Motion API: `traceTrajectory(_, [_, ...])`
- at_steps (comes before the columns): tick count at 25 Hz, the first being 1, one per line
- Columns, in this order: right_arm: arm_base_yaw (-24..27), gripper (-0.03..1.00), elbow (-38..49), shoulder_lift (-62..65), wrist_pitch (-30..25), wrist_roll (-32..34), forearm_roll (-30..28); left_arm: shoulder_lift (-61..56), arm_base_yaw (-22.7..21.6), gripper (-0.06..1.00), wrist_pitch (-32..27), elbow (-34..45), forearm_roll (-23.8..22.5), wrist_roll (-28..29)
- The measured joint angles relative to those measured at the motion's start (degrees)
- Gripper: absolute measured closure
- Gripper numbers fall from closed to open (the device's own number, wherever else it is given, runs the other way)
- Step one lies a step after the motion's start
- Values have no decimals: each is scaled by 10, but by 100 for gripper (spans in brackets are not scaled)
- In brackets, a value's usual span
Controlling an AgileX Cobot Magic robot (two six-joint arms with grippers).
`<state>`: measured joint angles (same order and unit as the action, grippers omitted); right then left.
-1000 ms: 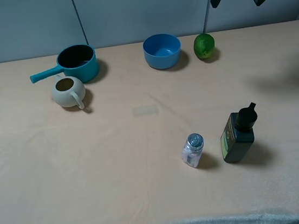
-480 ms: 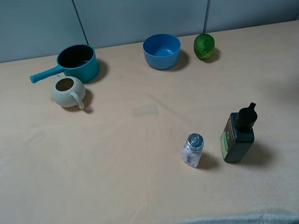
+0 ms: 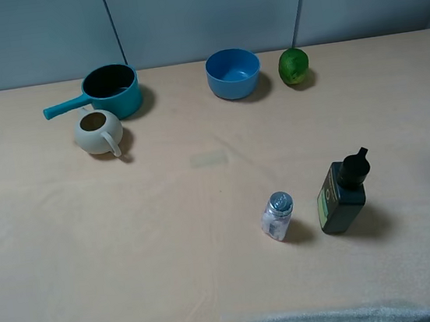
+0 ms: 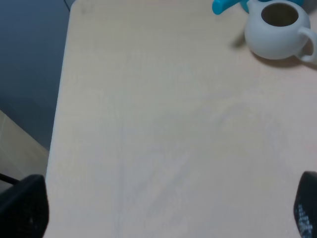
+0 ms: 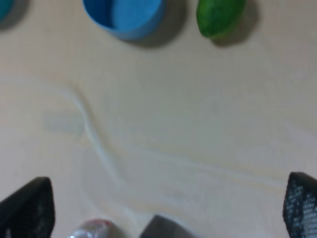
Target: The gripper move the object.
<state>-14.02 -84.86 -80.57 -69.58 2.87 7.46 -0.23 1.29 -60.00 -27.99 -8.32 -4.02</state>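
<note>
My left gripper (image 4: 163, 210) hangs spread wide over bare table (image 3: 131, 242), near the cream pot (image 4: 277, 29), holding nothing. My right gripper (image 5: 168, 208) hovers high, fingers parted and empty. The green fruit (image 3: 294, 66) sits just right of the blue bowl (image 3: 232, 72).

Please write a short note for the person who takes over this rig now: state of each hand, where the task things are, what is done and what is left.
Left hand: open, empty, over bare table near the cream pitcher.
Right hand: open, empty, raised high above the table.
Green fruit: resting at the far edge, just right of the blue bowl, apart from it.
Done: nothing visible; no hand touches the fruit.
Left: nothing more with the fruit is seen; the right hand is drawing up and away from it.
</note>
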Motion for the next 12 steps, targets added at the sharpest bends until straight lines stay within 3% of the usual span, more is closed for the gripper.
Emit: traceTrajectory(12, [0,28,162,207,-1,2,-40,0,0,-5,0,0,0,0])
